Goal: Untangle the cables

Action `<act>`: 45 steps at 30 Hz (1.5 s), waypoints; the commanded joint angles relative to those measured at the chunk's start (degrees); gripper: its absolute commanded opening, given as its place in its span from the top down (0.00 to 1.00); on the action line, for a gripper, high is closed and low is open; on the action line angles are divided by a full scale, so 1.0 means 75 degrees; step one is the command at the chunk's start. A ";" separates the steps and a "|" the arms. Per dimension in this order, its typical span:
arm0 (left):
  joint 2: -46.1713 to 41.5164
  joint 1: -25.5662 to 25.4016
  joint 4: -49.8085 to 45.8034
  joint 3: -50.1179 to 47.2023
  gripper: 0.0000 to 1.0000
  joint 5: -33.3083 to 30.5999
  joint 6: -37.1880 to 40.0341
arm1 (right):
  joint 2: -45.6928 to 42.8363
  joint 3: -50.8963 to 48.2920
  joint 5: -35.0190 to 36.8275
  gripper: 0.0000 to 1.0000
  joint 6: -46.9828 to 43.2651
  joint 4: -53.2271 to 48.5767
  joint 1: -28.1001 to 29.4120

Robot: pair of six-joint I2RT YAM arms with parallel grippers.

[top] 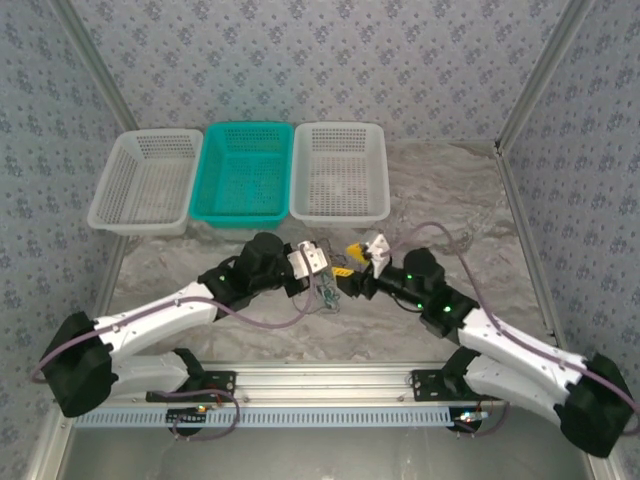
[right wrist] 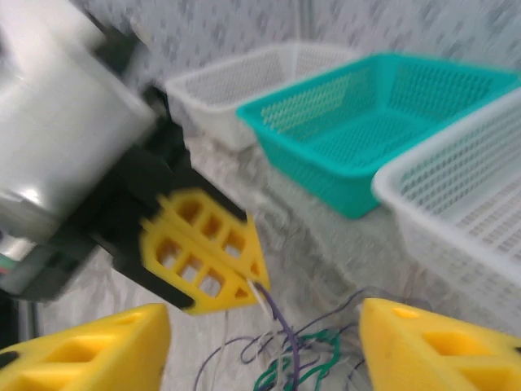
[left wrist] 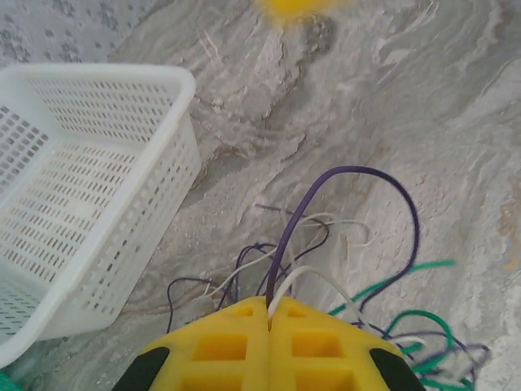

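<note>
Left gripper (left wrist: pixel 269 314) clamps a purple and a white strand, holding them up from the tangle of cables (top: pixel 325 293) at the near middle of the table (top: pixel 450 190), likely so the right gripper (right wrist: pixel 264 342), spread wide and seemingly empty in a blurred view, can tease others free.

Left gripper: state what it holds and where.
The left gripper pinches a purple cable and a white cable; whether at an end cannot be told.

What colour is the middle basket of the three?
The middle basket is teal; the top external view shows it best.
</note>
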 commanded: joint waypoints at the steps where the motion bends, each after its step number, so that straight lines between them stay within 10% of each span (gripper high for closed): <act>1: -0.0556 -0.0094 0.0160 -0.0133 1.00 -0.0271 -0.0263 | 0.0502 0.0282 0.0725 0.85 0.0697 0.0551 0.0508; 2: -0.0719 -0.0097 0.0049 -0.0180 1.00 -0.0308 -0.0241 | 0.0612 0.0298 0.1074 1.00 0.0783 0.0590 0.0610; 12: -0.2348 -0.0096 -0.0890 -0.0887 1.00 -0.2264 -0.0573 | -0.1069 0.0199 0.6494 1.00 0.5197 -0.3784 -0.0298; 27: -0.3282 0.1718 -0.3004 0.0328 1.00 -0.3893 -0.4272 | 0.1604 0.1251 0.5919 1.00 0.7342 -0.6716 -0.3389; 28: -0.3212 0.1873 -0.3022 0.0448 1.00 -0.3516 -0.4318 | 0.1671 0.1309 0.5590 0.97 0.6893 -0.6439 -0.3469; 32: -0.2917 0.1959 -0.2390 0.0534 1.00 -0.1554 -0.3862 | 0.1048 0.1333 0.2758 0.26 0.4230 -0.4505 -0.3267; 34: -0.2750 0.1964 -0.2229 0.0584 1.00 -0.1180 -0.4035 | 0.0524 0.1368 0.1699 0.08 0.3842 -0.4228 -0.2993; 45: -0.2946 0.1913 -0.2312 0.0820 1.00 -0.0378 -0.4418 | 0.1258 0.1339 0.0635 0.02 0.1909 -0.0762 0.0472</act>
